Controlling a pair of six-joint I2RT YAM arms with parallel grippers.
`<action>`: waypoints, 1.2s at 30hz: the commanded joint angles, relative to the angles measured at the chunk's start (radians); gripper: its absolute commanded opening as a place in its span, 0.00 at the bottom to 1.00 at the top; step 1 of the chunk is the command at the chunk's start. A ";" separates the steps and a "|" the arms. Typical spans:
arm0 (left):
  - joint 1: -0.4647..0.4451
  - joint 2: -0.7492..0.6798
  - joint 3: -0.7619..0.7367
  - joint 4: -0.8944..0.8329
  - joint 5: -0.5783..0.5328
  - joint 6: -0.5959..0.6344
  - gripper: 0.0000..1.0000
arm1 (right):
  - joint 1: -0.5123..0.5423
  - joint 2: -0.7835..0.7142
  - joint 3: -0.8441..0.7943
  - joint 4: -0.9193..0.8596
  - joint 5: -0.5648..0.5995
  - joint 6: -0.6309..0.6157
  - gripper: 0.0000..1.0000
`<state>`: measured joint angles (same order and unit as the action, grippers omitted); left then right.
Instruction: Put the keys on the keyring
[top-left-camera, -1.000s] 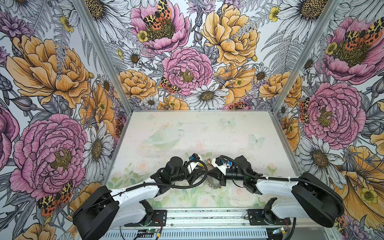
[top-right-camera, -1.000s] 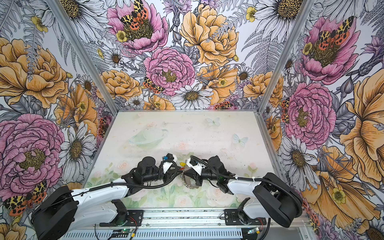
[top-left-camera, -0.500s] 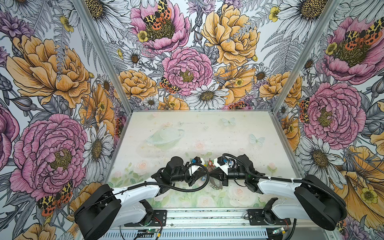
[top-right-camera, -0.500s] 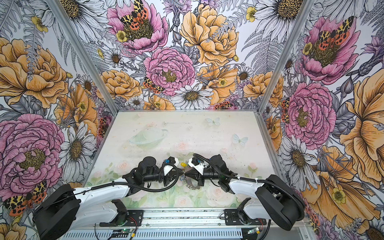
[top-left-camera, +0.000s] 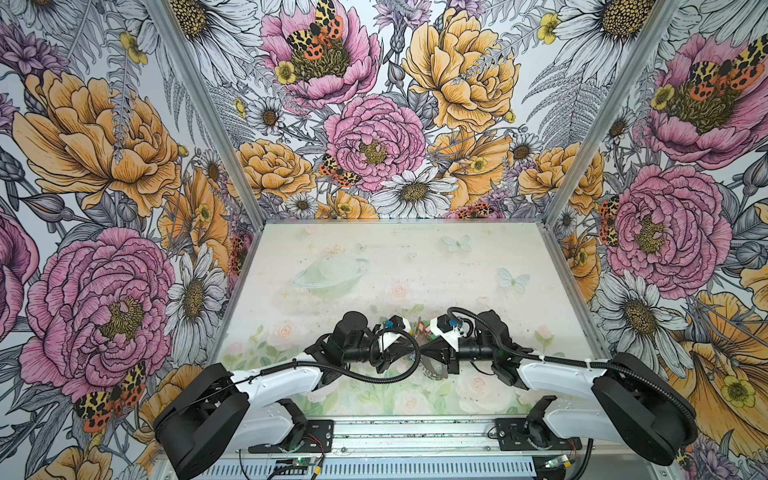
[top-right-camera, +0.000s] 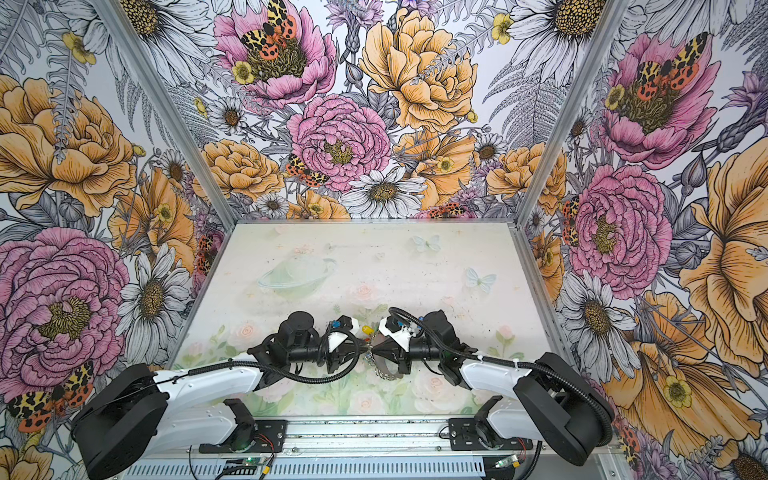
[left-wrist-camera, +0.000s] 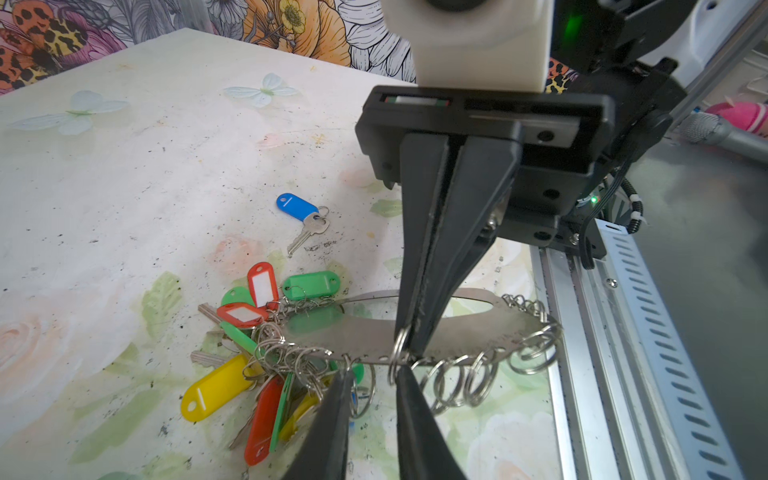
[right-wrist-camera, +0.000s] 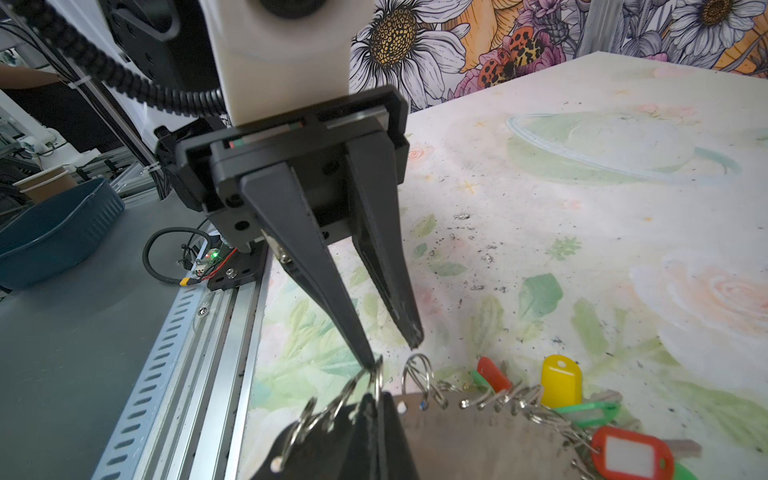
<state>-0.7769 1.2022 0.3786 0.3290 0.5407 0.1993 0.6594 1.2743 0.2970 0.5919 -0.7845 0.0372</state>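
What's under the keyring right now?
Through the hole in the keyring only the table shows. A yellow tag and red tag lie just off its edge; the band covers anything else beneath.

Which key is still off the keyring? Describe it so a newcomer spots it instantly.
On the pale floral table, find the flat metal keyring near the front rail, with a bunch of red, green and yellow tags at one end. Farther in from that bunch, clear of it, lies a blue tag with a silver key. It is the only tag lying alone, unattached.
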 joint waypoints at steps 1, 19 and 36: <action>-0.012 0.004 0.015 -0.014 0.069 0.031 0.20 | 0.001 -0.019 0.009 0.127 -0.053 0.005 0.00; -0.024 -0.023 -0.016 0.090 0.071 0.008 0.09 | 0.001 0.048 -0.006 0.264 -0.088 0.047 0.00; -0.019 -0.035 -0.041 0.162 0.086 -0.024 0.12 | 0.008 0.119 -0.021 0.382 -0.116 0.067 0.00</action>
<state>-0.7887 1.1923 0.3401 0.3832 0.5850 0.1848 0.6529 1.3838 0.2649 0.8661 -0.8597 0.0933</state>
